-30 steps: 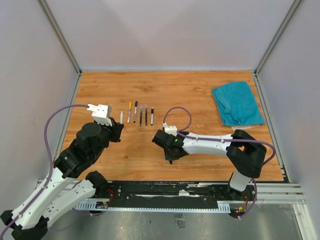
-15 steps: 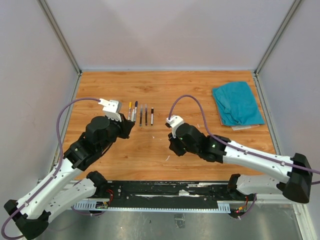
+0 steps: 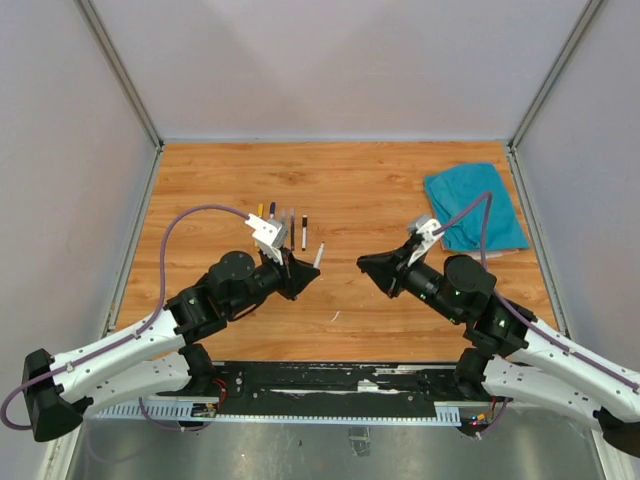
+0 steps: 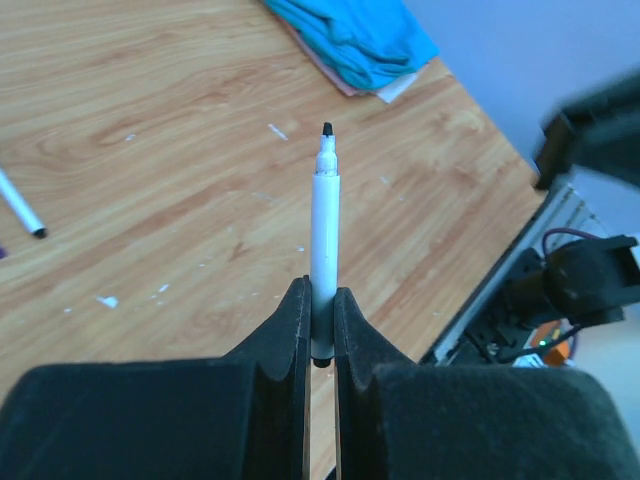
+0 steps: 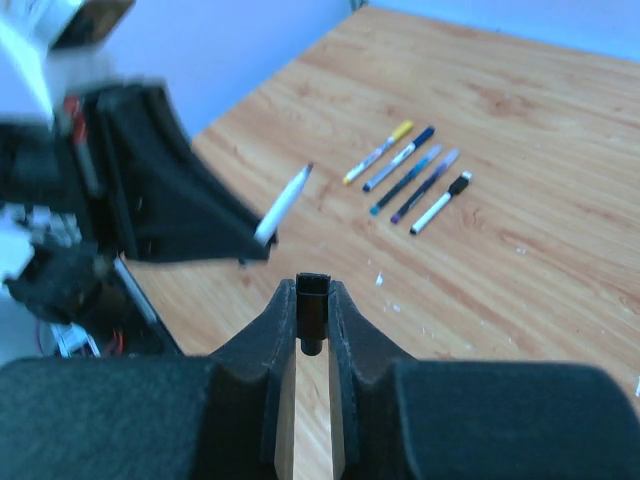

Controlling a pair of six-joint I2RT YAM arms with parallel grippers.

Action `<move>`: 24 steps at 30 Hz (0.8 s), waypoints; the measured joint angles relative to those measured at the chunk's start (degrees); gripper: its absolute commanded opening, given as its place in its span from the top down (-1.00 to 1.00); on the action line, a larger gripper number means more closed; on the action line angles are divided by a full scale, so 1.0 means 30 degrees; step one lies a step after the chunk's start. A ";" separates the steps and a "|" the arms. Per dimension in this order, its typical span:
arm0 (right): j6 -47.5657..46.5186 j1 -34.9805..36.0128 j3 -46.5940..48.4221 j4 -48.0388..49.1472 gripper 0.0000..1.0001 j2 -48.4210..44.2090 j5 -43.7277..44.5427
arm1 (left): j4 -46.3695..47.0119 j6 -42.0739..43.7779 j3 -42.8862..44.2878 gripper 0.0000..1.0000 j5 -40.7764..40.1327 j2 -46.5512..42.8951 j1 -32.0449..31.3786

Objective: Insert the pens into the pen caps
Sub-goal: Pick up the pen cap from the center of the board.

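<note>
the step in hand is joining one pen to its cap in the air. the left claw (image 4: 320, 305) is pinched narrow on the lower end of a white pen (image 4: 323, 230), whose bare dark tip points out away from the fingers. pen and claw hang above the table (image 3: 400, 180), just on the near-right side of the row of pens (image 3: 282, 225) lying flat on the wood. the right claw (image 5: 311, 285) is pinched narrow on a small black cap (image 5: 311, 312), well to the right of that row and facing the left claw across a gap. the cap's open mouth seems to face the pen, though the wrist view is too soft to be sure. the next move calls for bringing tip and cap onto one line, since the pen slants up and aside of the cap. it then calls for closing the gap slowly and pressing straight until the cap seats. whether the pens in the row already wear caps i cannot tell.
</note>
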 measured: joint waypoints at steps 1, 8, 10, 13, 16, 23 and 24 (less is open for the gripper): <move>0.0379 -0.0714 -0.0015 0.0488 0.99 -0.0007 -0.0313 | 0.0525 -0.0146 -0.0219 0.99 -0.0044 0.0007 -0.0350; 0.6098 -0.8051 -0.3293 0.7519 0.99 0.0656 -0.4969 | 0.3818 -0.0663 -0.1457 0.99 -0.0772 0.0364 -0.2616; 0.7985 -0.9136 -0.4408 0.9777 0.99 0.1290 -0.6018 | 0.4597 -0.0670 -0.1749 0.99 -0.0765 0.0430 -0.2958; 1.0142 -0.9639 -0.5348 1.2932 0.99 0.2259 -0.7162 | 0.5697 -0.0670 -0.2288 0.99 -0.0648 0.0430 -0.3191; 1.1635 -0.9646 -0.5566 1.6152 0.99 0.3118 -0.8145 | 0.6273 -0.0648 -0.2484 0.99 -0.0495 0.0437 -0.3206; 1.3457 -0.9646 -0.5603 2.1274 0.99 0.5027 -1.0105 | 0.7191 -0.0503 -0.2484 0.99 -0.0175 0.0605 -0.3213; 1.3610 -0.9646 -0.5603 2.1602 0.99 0.5217 -1.0280 | 0.7257 -0.0459 -0.2484 0.99 -0.0146 0.0605 -0.3213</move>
